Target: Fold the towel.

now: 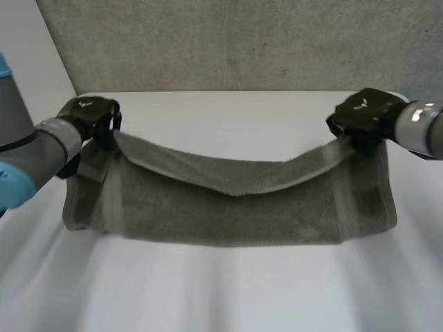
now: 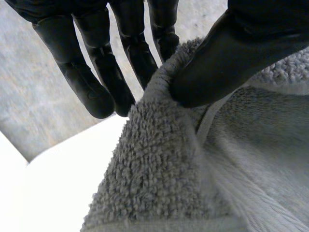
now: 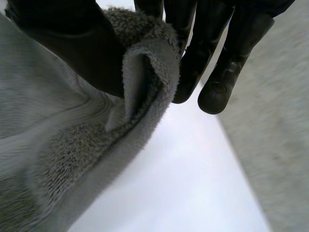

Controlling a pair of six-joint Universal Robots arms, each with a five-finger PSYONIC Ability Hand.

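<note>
Towel, corners pinched in left robot hand, right robot hand

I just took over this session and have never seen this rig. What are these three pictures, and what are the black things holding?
The wide picture comes from a camera between and behind the two arms, looking down at the white table. The black things are the robot's hands: left hand on that picture's left, right hand on its right. A grey towel lies on the table, one long edge lifted and sagging between the hands. The other two pictures come from a camera on each wrist, looking along the palm. There, each hand pinches an end of that edge between thumb and fingers.
</note>
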